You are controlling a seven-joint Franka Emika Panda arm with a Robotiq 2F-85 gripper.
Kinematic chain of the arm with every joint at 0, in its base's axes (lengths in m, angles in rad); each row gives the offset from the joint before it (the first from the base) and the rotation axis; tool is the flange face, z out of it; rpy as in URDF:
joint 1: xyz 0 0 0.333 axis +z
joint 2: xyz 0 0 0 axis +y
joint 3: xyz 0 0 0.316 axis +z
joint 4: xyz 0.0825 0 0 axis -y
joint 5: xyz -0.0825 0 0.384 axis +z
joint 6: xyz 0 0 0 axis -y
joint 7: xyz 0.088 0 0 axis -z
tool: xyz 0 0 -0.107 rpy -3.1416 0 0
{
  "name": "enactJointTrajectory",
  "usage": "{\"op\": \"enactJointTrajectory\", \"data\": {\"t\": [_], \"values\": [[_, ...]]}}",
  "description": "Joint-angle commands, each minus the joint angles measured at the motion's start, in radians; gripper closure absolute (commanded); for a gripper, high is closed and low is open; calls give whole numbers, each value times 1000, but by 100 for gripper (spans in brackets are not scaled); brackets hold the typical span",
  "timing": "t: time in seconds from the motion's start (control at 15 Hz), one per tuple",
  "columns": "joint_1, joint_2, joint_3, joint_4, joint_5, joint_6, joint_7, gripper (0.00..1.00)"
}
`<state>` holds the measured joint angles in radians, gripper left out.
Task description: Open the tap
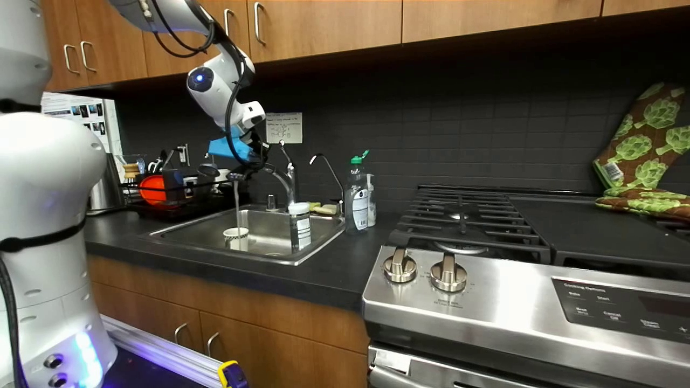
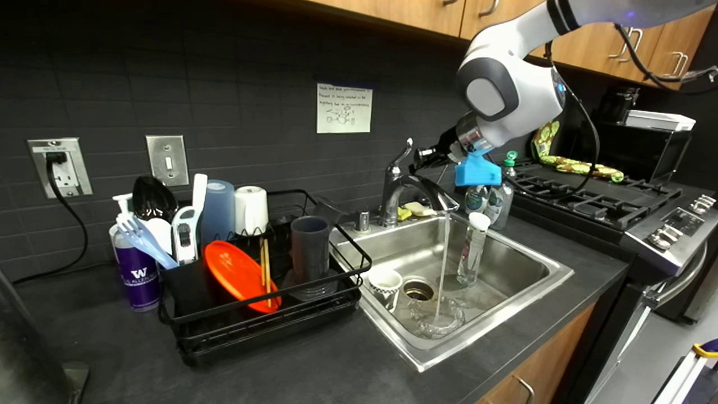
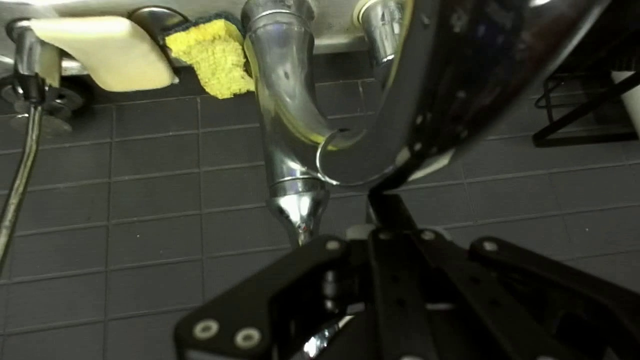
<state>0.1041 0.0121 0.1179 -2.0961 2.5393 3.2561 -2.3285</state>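
The tap is a metal sink faucet (image 2: 418,185) with a lever handle (image 2: 396,158) on top, pointing upward. Water (image 2: 445,252) runs from its spout into the sink; it also shows in an exterior view (image 1: 236,200). My gripper (image 2: 415,166) is just above the spout, beside the lever. In the wrist view, my gripper's fingers (image 3: 392,210) are together with nothing seen between them. The lever (image 3: 301,212) is left of them there, and the blurred spout (image 3: 475,65) lies above. I cannot tell whether the fingers touch the spout. A separate slim gooseneck spout (image 1: 331,170) stands beside this faucet.
A cup (image 2: 385,286) and a white-capped bottle (image 2: 473,252) stand in the sink (image 2: 521,292). A black dish rack (image 2: 269,314) holds dishes on one side. A green-capped soap bottle (image 1: 357,199) and the stove (image 1: 463,280) are on the other. A yellow sponge (image 3: 212,57) lies behind the sink.
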Motion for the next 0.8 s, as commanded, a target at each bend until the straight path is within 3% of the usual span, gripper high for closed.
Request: {"op": "enactJointTrajectory", "data": {"t": [0.0, 0.33, 0.47, 0.53, 0.6, 0.73], "values": [[-1, -82, 0, -71, 2, 30, 15, 100], [33, -139, -8, -142, -4, 50, 24, 100], [25, -171, -7, -144, 2, 117, 8, 100], [28, -190, 24, -178, -160, 148, 189, 100], [29, -190, -1, -149, -33, 196, 33, 100], [56, -206, -16, -159, -27, 258, 31, 100]]}}
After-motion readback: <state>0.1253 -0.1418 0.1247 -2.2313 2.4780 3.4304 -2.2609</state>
